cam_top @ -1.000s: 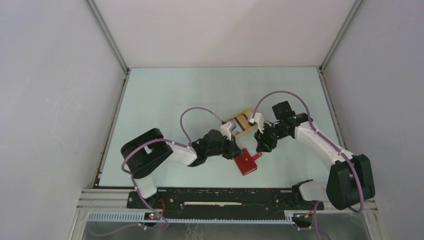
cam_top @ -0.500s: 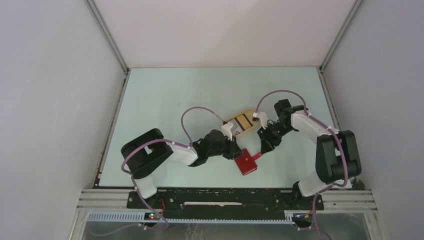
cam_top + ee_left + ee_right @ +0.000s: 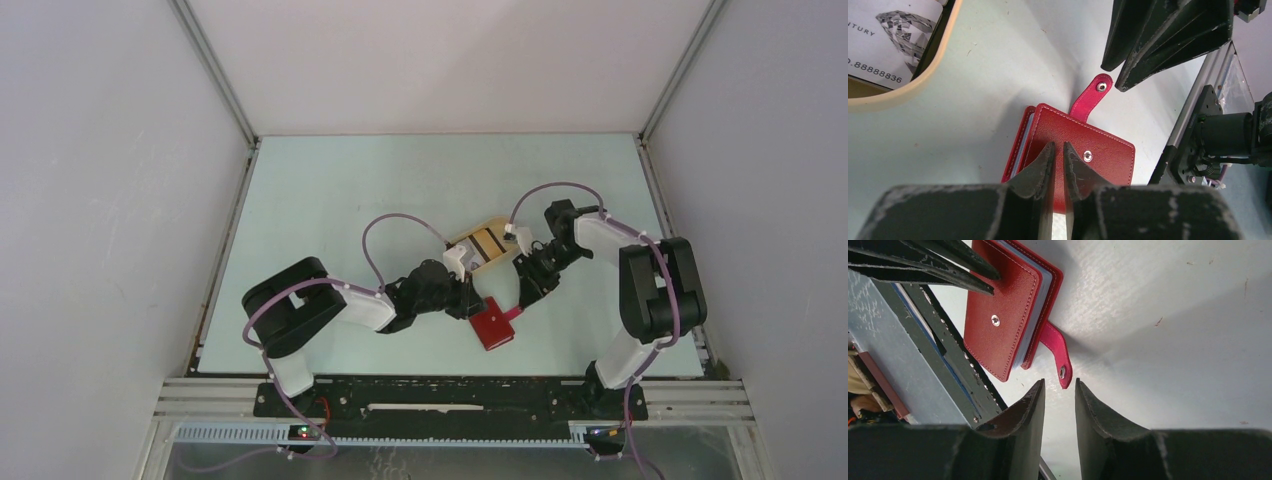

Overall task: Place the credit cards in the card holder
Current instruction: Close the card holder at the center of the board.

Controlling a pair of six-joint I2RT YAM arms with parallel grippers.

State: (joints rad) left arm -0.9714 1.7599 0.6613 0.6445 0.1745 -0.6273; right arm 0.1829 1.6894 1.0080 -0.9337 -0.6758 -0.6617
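Observation:
The red card holder (image 3: 493, 326) lies closed on the table, its snap tab (image 3: 514, 313) sticking out unfastened. My left gripper (image 3: 470, 301) is shut, its tips resting on the holder's cover (image 3: 1108, 150) with nothing between them. My right gripper (image 3: 522, 296) is slightly open, and the tab's tip (image 3: 1063, 371) sits just in front of its gap, not gripped. The pale blue-grey inside shows at the holder's edge (image 3: 1047, 287). The credit cards (image 3: 482, 243), whitish with dark stripes, lie in the beige tray. One printed card (image 3: 885, 40) shows in the left wrist view.
The beige oval tray (image 3: 462, 241) stands just behind both grippers; its rim (image 3: 908, 92) is close to the holder. The black rail (image 3: 450, 395) runs along the table's near edge, close in front of the holder. Grey walls enclose the table.
The right arm's elbow has swung in and upward, and its gripper has shifted slightly toward the snap tab. The left arm and the card holder have not moved.

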